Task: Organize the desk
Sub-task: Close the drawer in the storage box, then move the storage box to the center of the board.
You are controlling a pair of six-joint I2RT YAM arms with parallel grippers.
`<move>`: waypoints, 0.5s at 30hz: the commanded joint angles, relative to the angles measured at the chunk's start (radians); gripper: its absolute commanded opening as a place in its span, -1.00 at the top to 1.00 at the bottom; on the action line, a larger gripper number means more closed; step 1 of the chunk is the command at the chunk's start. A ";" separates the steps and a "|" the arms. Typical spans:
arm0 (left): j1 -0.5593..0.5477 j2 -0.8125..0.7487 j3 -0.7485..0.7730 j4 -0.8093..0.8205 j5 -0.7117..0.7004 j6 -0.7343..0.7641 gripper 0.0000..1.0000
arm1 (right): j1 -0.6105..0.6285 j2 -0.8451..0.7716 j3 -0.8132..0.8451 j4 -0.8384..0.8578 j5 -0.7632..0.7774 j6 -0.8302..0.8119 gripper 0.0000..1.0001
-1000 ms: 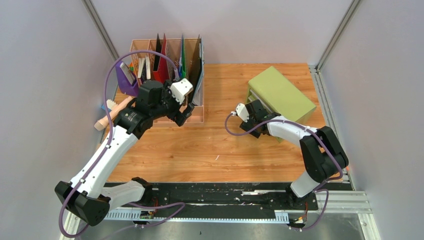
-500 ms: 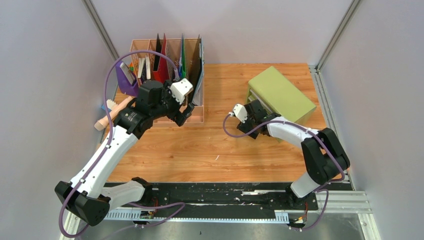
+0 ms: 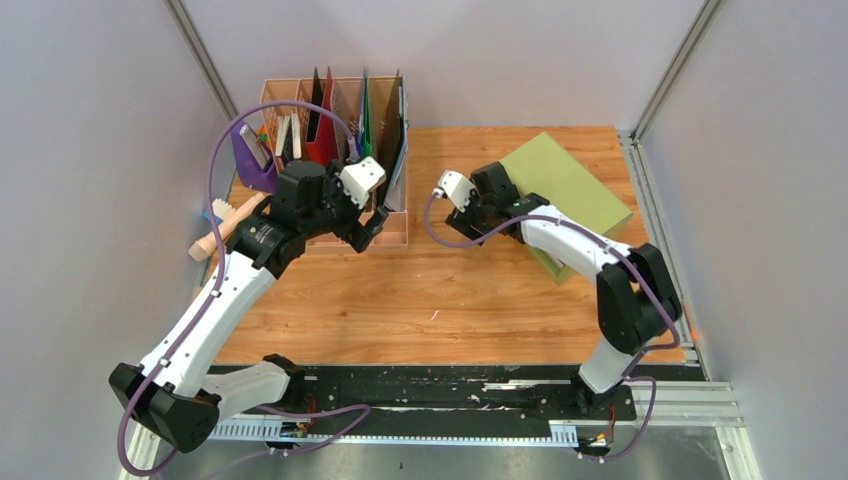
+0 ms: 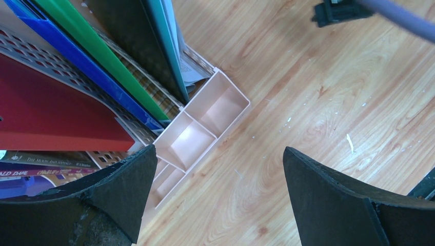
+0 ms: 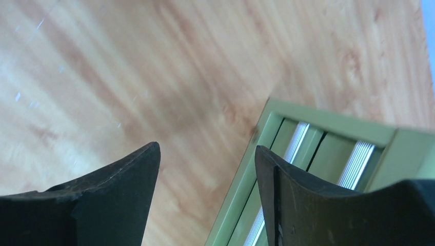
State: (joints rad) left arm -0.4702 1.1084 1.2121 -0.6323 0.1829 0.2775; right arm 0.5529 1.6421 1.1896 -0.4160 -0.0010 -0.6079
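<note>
The desk (image 3: 400, 300) is light orange-brown wood with a black rail along its near edge. My left gripper (image 3: 375, 225) hangs open at the front right corner of a pink file organizer (image 3: 335, 95), with nothing between its fingers. In the left wrist view the left gripper (image 4: 218, 150) frames bare desk (image 4: 308, 102) beside the organizer's small front compartments (image 4: 205, 123). My right gripper (image 3: 470, 220) stands open and empty at the left front of a green drawer cabinet (image 3: 565, 185). In the right wrist view the right gripper (image 5: 206, 147) has one finger over the cabinet's front (image 5: 308, 154) and the other over desk wood (image 5: 102, 77).
The organizer holds upright folders: red (image 3: 322, 130), green (image 3: 365, 120) and black (image 3: 392, 130). A purple object (image 3: 250, 155) and a pale peg-like thing (image 3: 225, 225) lie at the desk's left edge. Grey walls close in the left, back and right.
My right gripper has moved away from me and to the left along the cabinet's front, still open. The left arm has not moved.
</note>
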 commanded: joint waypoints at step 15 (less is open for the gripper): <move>0.007 -0.083 0.008 0.011 0.042 -0.013 -1.00 | -0.130 0.343 0.389 -0.059 0.221 -0.061 -0.35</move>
State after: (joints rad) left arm -0.4694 1.0435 1.2121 -0.6388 0.1951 0.2749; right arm 0.4706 1.9759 1.5105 -0.4713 0.1490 -0.6529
